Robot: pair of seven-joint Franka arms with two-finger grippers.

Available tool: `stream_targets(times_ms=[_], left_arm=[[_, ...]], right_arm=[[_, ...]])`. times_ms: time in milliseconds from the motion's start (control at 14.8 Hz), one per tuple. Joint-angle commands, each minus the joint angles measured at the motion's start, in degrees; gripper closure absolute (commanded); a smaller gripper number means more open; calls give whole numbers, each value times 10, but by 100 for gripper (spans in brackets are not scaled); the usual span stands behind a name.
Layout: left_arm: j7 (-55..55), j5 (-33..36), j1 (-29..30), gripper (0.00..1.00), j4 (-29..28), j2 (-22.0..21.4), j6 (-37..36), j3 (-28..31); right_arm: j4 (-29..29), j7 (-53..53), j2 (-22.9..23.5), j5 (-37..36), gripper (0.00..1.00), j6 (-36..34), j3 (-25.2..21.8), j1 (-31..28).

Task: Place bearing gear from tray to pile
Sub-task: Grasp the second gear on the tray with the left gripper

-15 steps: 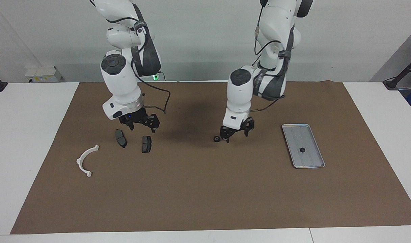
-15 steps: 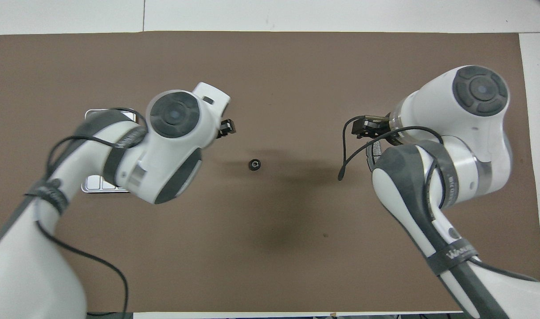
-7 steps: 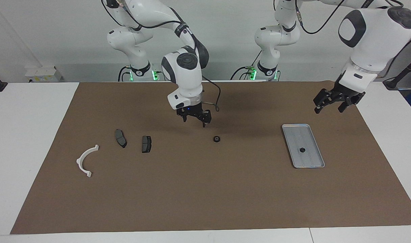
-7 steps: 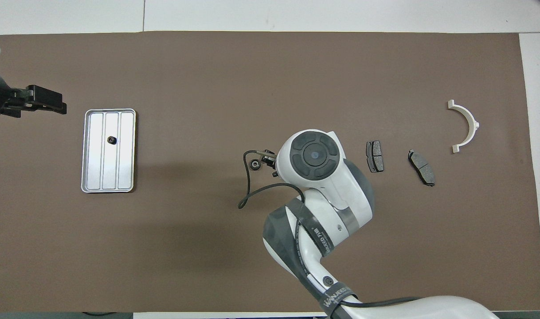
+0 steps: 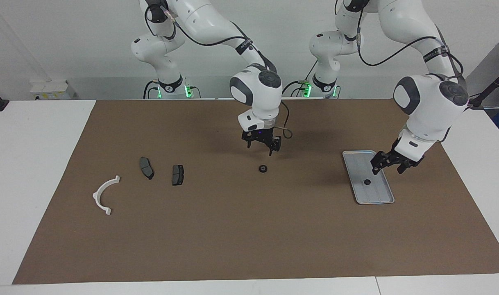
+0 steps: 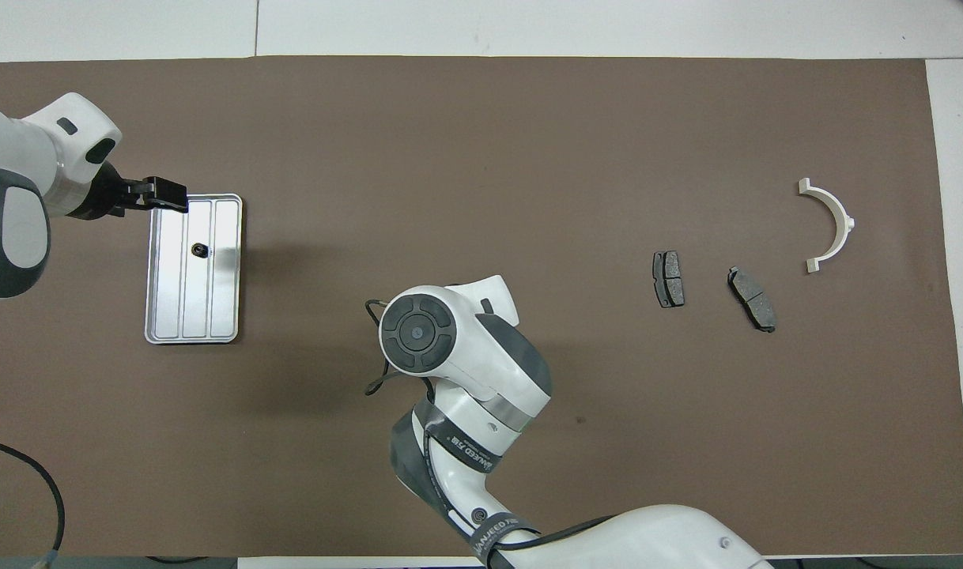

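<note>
Two bearing gears point(image 5: 263, 168) point(image 5: 367, 182), one tray point(image 5: 376, 196), two brake pads point(image 5: 146, 167) point(image 5: 178, 174), one white bracket point(image 5: 103, 194), two arms.

The light is bright and even, and it seems to come from above. The brown mat point(image 5: 249, 229) looks flat and dull, with no shine. Soft dark shadows lie on the mat under both arms. The tray point(image 6: 213, 316) is shiny and almost white in the overhead view. Small green lights glow at the bottom of the arms. Both pictures are sharp, with no blur. The edges do not look bent.
</note>
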Motion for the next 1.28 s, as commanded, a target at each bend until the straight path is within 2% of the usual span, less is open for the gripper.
stream_targets(times_ms=[0,270,607,809,1012,1147,1214], left_arm=[[17,-4,2,6,-51,-13,31,1],[18,-4,1,6,-110,-13,97,1],[22,-1,2,7,-132,-13,102,2],[21,2,0,7,-135,-10,104,2],[21,20,2,7,-135,4,122,2],[21,20,1,8,-135,9,134,2],[21,20,0,8,-135,13,134,2]], right_arm=[[35,7,37,-11,6,13,-2,-10],[29,5,39,-12,7,34,-2,-19],[11,7,45,-8,8,76,-2,-25],[9,3,44,-7,9,71,-1,-24],[6,1,43,-5,17,65,-1,-25],[11,0,42,-4,28,50,-1,-25],[11,-1,43,-5,37,49,-1,-26]])
